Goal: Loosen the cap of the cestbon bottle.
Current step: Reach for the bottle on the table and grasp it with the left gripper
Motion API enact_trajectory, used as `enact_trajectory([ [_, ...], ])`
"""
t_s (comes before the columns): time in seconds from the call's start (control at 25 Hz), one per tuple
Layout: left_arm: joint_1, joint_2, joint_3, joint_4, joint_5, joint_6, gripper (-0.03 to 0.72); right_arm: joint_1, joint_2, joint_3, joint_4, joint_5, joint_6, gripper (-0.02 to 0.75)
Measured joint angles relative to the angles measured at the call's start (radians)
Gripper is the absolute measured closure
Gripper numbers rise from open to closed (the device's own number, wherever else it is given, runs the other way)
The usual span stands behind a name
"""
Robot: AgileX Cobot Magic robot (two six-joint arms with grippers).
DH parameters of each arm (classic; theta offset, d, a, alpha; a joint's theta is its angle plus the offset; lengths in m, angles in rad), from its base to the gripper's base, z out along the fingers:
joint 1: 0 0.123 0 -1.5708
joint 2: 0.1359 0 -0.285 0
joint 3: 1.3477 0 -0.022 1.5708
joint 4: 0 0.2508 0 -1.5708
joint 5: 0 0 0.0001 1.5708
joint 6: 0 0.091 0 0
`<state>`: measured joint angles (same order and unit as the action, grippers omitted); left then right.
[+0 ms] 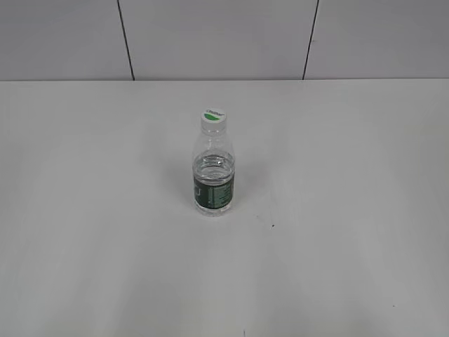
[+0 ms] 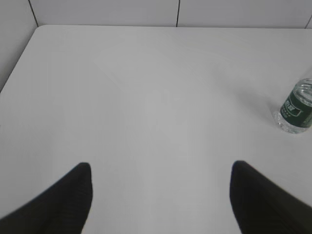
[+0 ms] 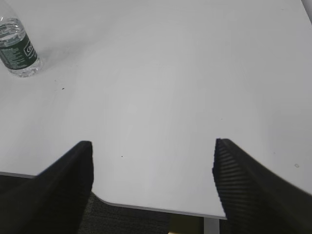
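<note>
The cestbon bottle point(image 1: 212, 172) stands upright in the middle of the white table, clear with a dark green label band. Its white cap point(image 1: 214, 121) with a green logo sits on the neck. The bottle's lower part shows at the right edge of the left wrist view point(image 2: 295, 110) and at the top left of the right wrist view point(image 3: 18, 51); the cap is out of both. My left gripper point(image 2: 161, 168) is open and empty, well left of the bottle. My right gripper point(image 3: 152, 146) is open and empty over the table's near right corner, far from the bottle. Neither gripper shows in the exterior view.
The white table point(image 1: 337, 210) ends at a grey panelled wall point(image 1: 210, 38) at the back. Its front edge and rounded corner point(image 3: 146, 208) show in the right wrist view, with dark floor below.
</note>
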<state>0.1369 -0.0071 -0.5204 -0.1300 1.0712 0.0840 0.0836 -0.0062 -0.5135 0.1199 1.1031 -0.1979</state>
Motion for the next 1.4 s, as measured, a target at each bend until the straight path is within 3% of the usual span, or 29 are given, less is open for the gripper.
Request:
enact_trajectory([
  [0.4, 0.000, 0.000, -0.013, 0.021, -0.049, 0.000, 0.169, 0.000, 0.000, 0.000, 0.000, 0.000, 0.000, 0.150],
  [0.84, -0.008, 0.178, -0.014, 0.063, -0.470, 0.000, 0.171, 0.000, 0.000, 0.000, 0.000, 0.000, 0.000, 0.150],
  [1.2, -0.149, 0.449, 0.073, 0.075, -0.887, 0.000, 0.171, 0.000, 0.000, 0.000, 0.000, 0.000, 0.000, 0.150],
  [1.4, -0.165, 0.663, 0.091, 0.143, -1.133, 0.000, 0.171, 0.000, 0.000, 0.000, -0.002, 0.000, 0.000, 0.150],
])
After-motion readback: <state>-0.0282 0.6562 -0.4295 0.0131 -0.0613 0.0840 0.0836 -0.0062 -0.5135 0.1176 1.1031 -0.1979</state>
